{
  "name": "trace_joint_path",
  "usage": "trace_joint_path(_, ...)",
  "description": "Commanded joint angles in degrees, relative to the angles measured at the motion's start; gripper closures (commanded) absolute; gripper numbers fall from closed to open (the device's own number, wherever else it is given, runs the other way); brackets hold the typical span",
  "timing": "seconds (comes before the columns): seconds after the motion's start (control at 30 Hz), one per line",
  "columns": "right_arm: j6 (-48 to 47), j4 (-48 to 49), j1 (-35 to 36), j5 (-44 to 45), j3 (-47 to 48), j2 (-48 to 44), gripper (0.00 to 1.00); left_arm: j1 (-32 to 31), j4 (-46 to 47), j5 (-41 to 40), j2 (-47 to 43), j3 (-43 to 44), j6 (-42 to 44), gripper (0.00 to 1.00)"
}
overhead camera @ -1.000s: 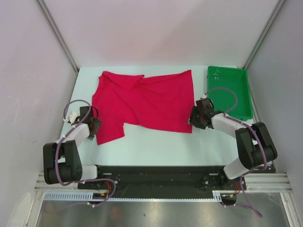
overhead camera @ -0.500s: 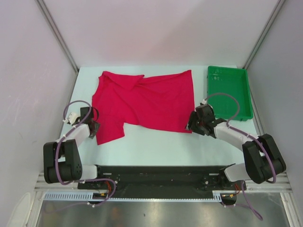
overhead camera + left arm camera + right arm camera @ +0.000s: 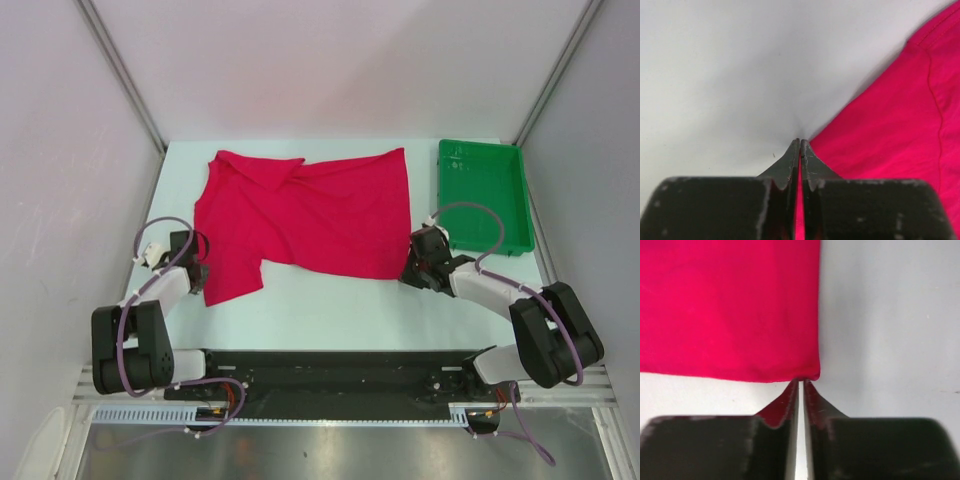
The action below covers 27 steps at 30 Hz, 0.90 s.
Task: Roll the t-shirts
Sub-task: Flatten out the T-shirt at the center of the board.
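The crimson t-shirt (image 3: 300,215) lies spread and rumpled on the white table, its collar end to the left. My left gripper (image 3: 200,281) sits at the shirt's near-left edge. In the left wrist view its jaws (image 3: 800,143) are pressed together with a strip of red cloth (image 3: 890,125) between them. My right gripper (image 3: 408,272) is at the shirt's near-right corner. In the right wrist view its fingertips (image 3: 801,382) pinch the hem at that corner of the shirt (image 3: 730,305), with only a thin slit left behind the tips.
A green plastic tray (image 3: 482,190) stands at the back right, just beyond the right arm. White walls enclose the table on three sides. The arm bases and a black rail run along the near edge.
Both grippers have closed from open onto the shirt's near edge. The right gripper slid slightly nearer and lower to the corner; the left barely moved.
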Motion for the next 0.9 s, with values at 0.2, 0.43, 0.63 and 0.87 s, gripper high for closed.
trace_joint_path(0.2, -1.21, 2.57, -1.26, 2.05, 0.03, -2.01, 1.0, 0.01, 6.19, 3.85, -7.34, -4.38, 5.05, 0.19)
trace_joint_path(0.43, -2.18, 4.24, -2.05, 0.56, 0.11, -0.78, 1.0, 0.09, 9.18, 7.01, -1.04, -3.51, 6.72, 0.29)
trace_joint_path(0.63, -3.58, 4.42, -3.9, -0.75, 0.2, -0.6, 1.0, 0.01, 8.06, 7.55, 5.04, -0.18, 6.28, 0.47)
trace_joint_path(0.87, -4.29, 4.77, -4.34, -2.17, 0.29, -0.42, 1.0, -2.89, -3.44, 0.52, 8.65, 5.01, 3.12, 0.88)
